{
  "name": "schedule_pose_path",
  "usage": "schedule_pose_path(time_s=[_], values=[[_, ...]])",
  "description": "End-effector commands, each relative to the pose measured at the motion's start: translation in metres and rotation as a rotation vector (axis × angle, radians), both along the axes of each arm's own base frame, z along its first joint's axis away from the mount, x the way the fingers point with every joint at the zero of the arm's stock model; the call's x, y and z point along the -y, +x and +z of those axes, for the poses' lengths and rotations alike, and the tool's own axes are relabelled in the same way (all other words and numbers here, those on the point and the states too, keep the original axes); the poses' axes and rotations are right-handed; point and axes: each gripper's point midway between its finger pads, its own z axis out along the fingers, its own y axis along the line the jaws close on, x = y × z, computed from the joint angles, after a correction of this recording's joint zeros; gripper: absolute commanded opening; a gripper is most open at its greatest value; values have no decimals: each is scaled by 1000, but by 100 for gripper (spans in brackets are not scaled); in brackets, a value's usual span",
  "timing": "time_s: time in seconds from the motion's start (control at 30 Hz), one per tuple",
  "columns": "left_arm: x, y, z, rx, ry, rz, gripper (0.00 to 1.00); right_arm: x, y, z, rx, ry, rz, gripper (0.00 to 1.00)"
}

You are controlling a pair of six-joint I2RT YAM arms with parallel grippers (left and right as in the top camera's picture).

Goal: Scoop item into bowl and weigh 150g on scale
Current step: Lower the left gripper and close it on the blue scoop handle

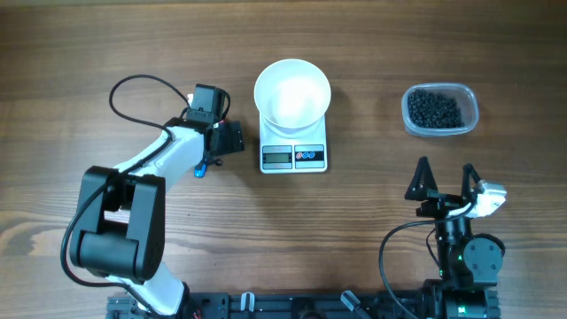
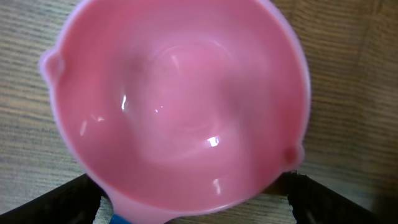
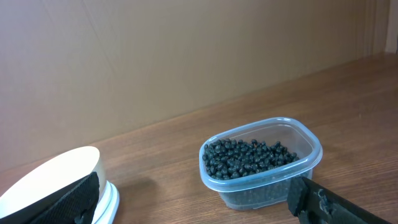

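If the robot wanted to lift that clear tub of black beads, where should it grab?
Probably across the long walls of the clear tub, from above: that is its narrower span, and the black beads fill the inside, so only the outside is free.

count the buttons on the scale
3. All are on the scale's front edge beside the display: one button next to the display, the other two just past it. The bowl hides part of the platform, so more could sit under it.
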Motion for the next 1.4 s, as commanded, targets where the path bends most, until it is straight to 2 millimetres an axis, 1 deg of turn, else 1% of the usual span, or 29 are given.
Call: schedule_pose_path(time_s=[0.0, 0.03, 0.1, 0.27, 0.33, 0.37, 0.4, 0.57, 0.6, 0.67, 0.73, 0.8, 0.93, 1.03, 1.2, 1.37], values=[[2, -6, -8, -30, 18, -71, 93, 0, 0, 3, 12, 4, -2, 100], [3, -6, -8, -33, 8, -74, 89, 0, 0, 3, 12, 4, -2, 100], [10, -7, -9, -40, -27, -87, 86, 0, 0, 3, 12, 4, -1, 100], [14, -8, -9, -44, -52, -95, 86, 0, 0, 3, 12, 4, -1, 100], [16, -9, -9, -46, -63, -99, 90, 0, 0, 3, 12, 4, -2, 100], [16, -9, -9, -45, -63, -99, 96, 0, 0, 3, 12, 4, -1, 100], [16, -8, -9, -44, -63, -99, 100, 0, 0, 3, 12, 4, -2, 100], [16, -6, -8, -35, -63, -99, 100, 0, 0, 3, 12, 4, -1, 100], [16, -6, -8, -33, -64, -99, 97, 0, 0, 3, 12, 4, -1, 100], [16, -5, -7, -29, -65, -99, 88, 0, 0, 3, 12, 4, -2, 100], [17, -4, -7, -27, -65, -99, 84, 0, 0, 3, 12, 4, -1, 100], [17, -4, -7, -27, -65, -99, 76, 0, 0, 3, 12, 4, -2, 100], [17, -4, -7, -27, -68, -91, 66, 0, 0, 3, 12, 4, -1, 100], [17, -3, -7, -22, -75, -74, 66, 0, 0, 3, 12, 4, -2, 99], [17, 0, -6, -10, -77, -74, 68, 0, 0, 3, 12, 4, -1, 100], [17, 0, -6, -8, -77, -75, 69, 0, 0, 3, 12, 4, -2, 100]])
